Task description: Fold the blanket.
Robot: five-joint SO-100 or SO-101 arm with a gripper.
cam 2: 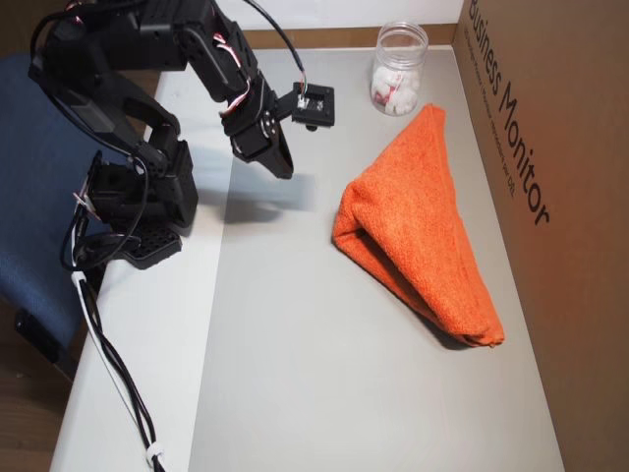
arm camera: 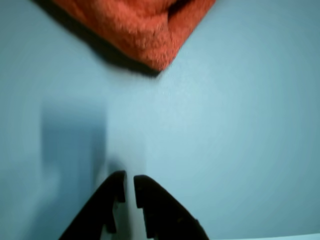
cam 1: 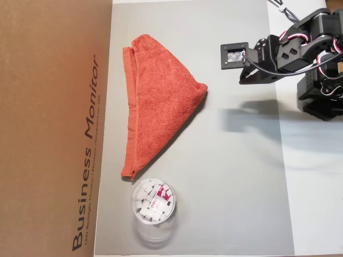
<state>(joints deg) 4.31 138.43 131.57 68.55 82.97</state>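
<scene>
The blanket (cam 1: 161, 101) is an orange-red terry towel lying folded into a rough triangle on the grey mat (cam 1: 230, 187). In an overhead view its pointed corner faces the arm. That folded corner shows at the top of the wrist view (arm camera: 145, 30), and the blanket also shows in the other overhead view (cam 2: 423, 226). My gripper (arm camera: 129, 179) is empty, its jaws nearly together with a thin gap. It hovers above bare mat, apart from the blanket's corner, in both overhead views (cam 1: 245, 80) (cam 2: 285, 169).
A clear round cup (cam 1: 153, 206) with white pieces stands by one tip of the blanket and shows in the other overhead view (cam 2: 400, 69). A cardboard box (cam 1: 53, 128) borders the mat beyond the blanket. The arm's base (cam 2: 138, 206) stands on the white table beside a blue chair (cam 2: 29, 197).
</scene>
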